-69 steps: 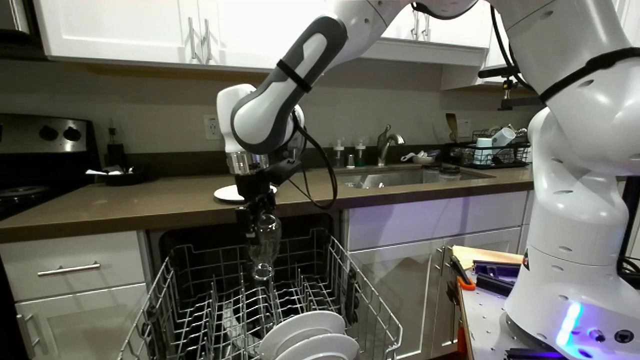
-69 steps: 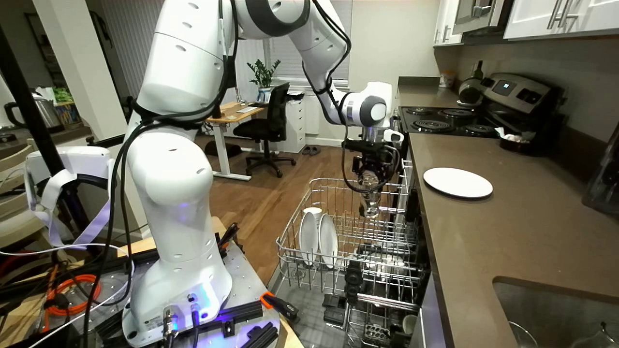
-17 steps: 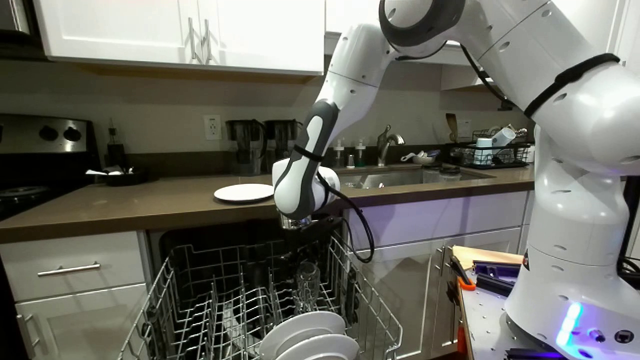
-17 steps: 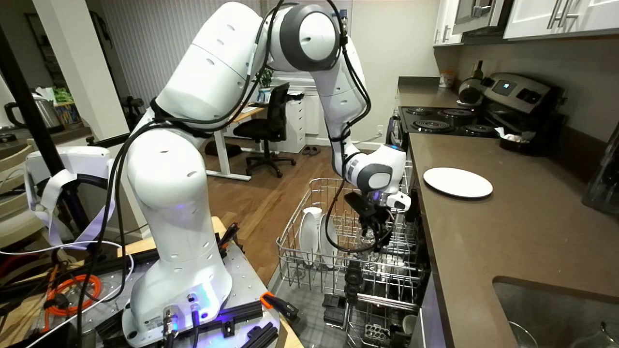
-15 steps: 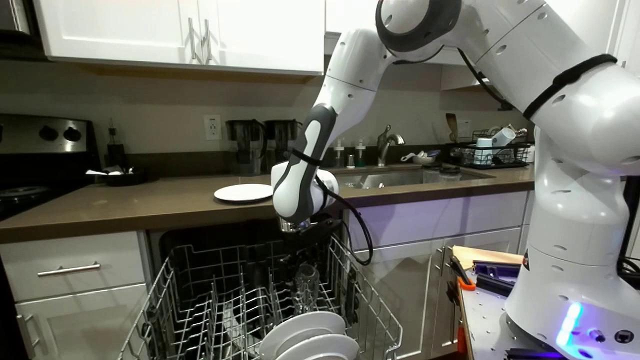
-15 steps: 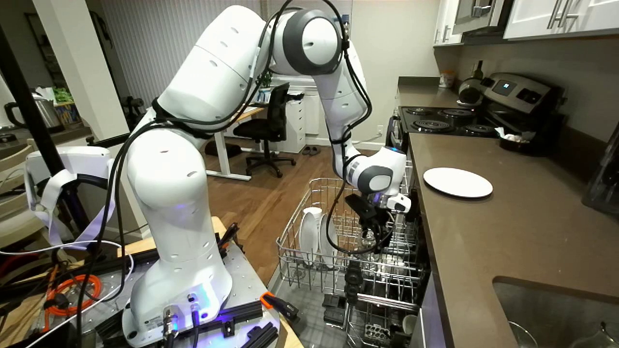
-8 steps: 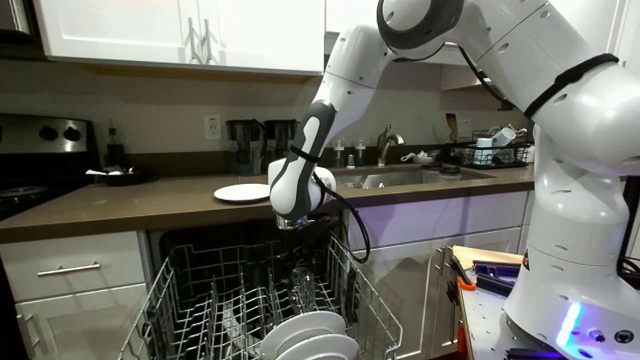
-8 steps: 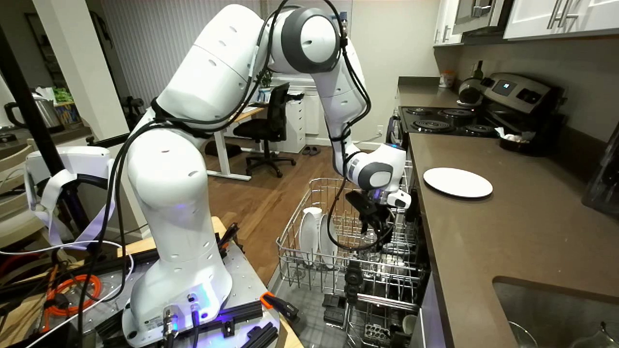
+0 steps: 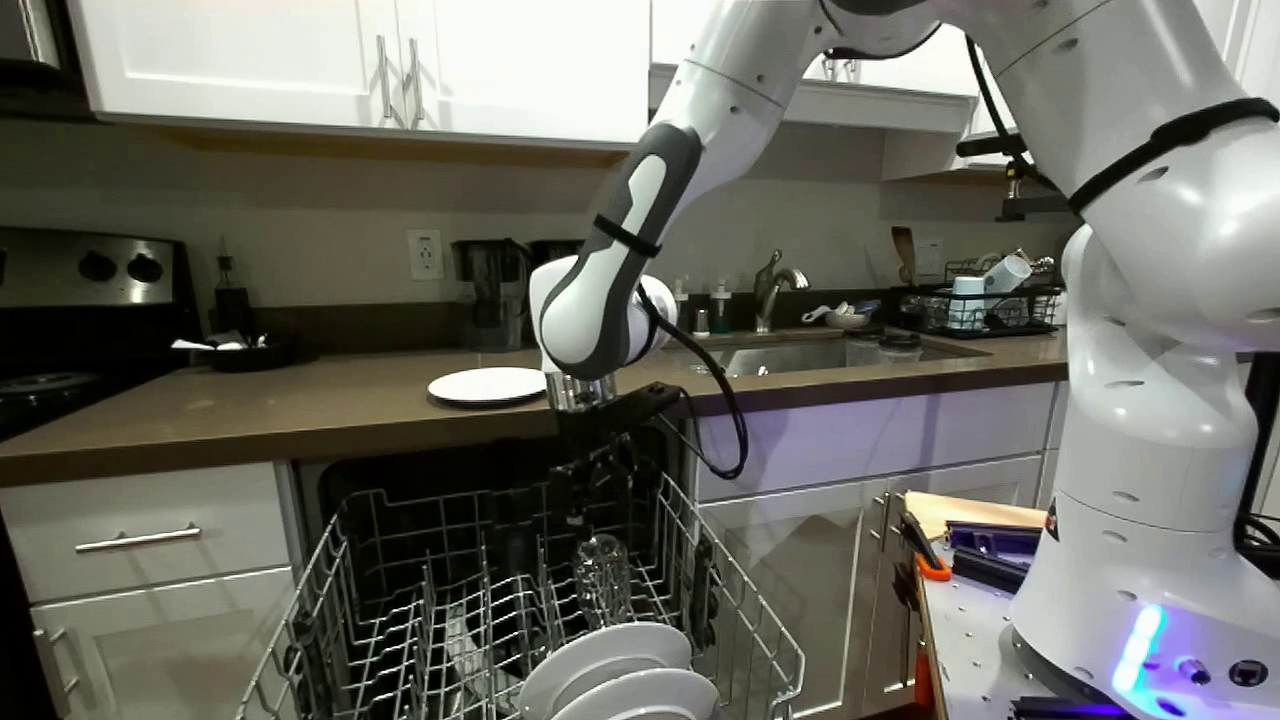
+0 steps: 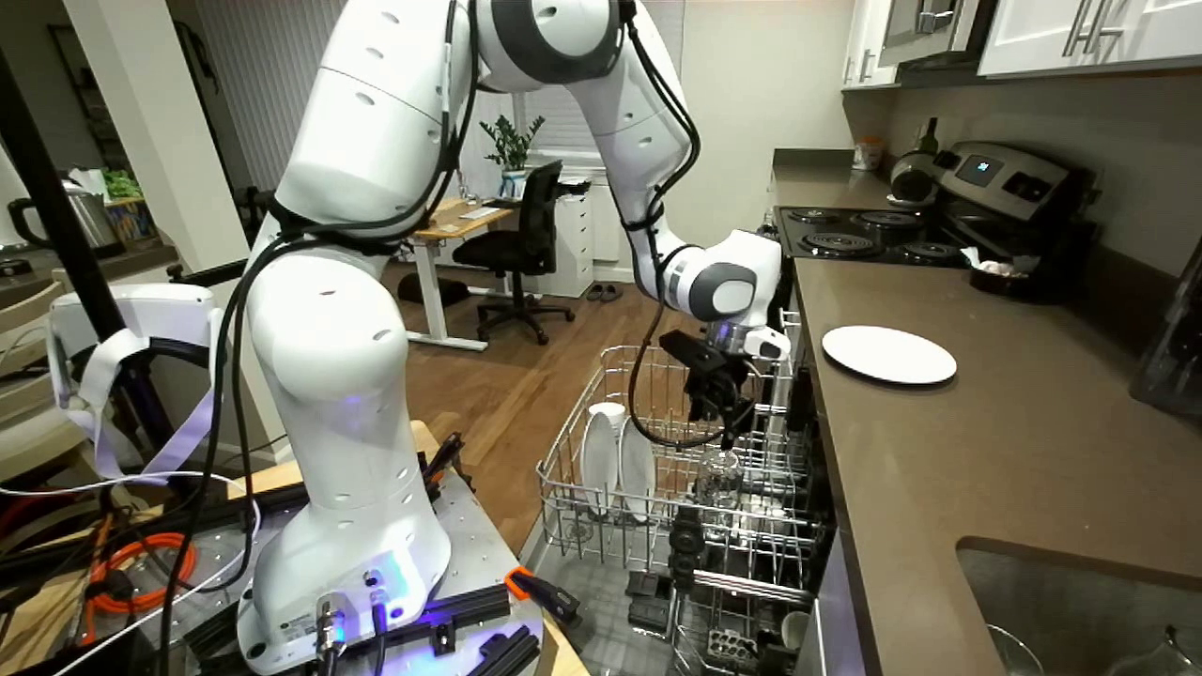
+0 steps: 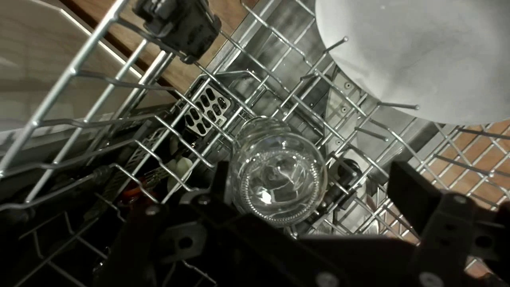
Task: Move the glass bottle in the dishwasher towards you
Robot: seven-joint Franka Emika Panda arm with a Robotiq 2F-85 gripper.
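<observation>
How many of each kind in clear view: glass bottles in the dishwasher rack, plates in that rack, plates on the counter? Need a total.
Glass bottle in the dishwasher rack: 1
Rack plates: 2
Counter plate: 1
Total: 4

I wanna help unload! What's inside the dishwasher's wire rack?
A glass bottle, white plates and, in an exterior view, something white behind them, probably a cup. Its lower part can't be seen: the plates cover it.
</observation>
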